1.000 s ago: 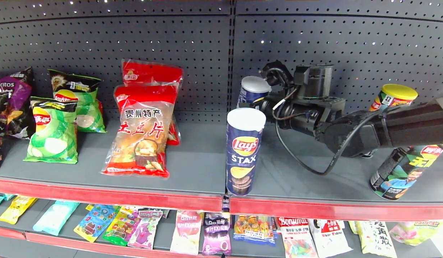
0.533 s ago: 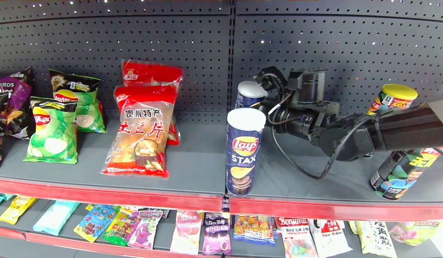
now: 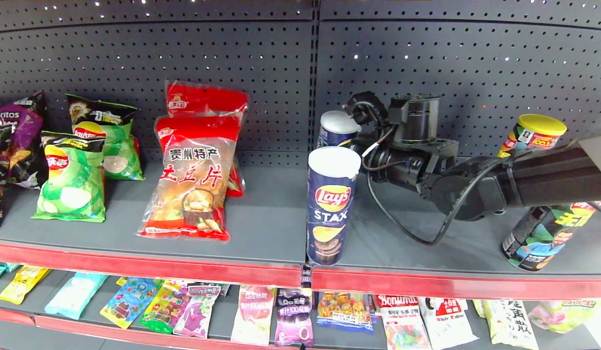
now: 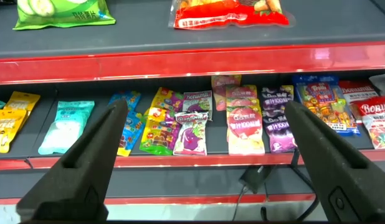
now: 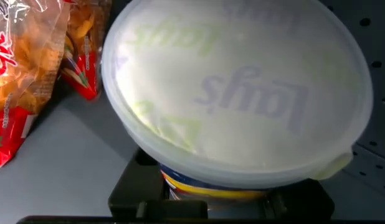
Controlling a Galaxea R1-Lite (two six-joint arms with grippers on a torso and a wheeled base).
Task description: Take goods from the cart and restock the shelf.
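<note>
The right claw [image 3: 351, 142] grips the rear can [image 3: 338, 129], a blue chip tube with a white lid, its fingers closed on the tube's sides just under the lid [image 5: 236, 93]. The tube leans slightly and sits toward the back of the shelf [image 3: 261, 218], close to the pegboard wall. It is directly behind the front can [image 3: 331, 204], which stands upright at the shelf's front edge near the middle. Whether the rear can's base touches the shelf is hidden. Red bags [image 3: 196, 180] lie just beside it. The left claw [image 4: 205, 109] hangs wide open and holds nothing, facing sweet packets [image 4: 245, 121] on the lower shelf [image 4: 180, 160].
</note>
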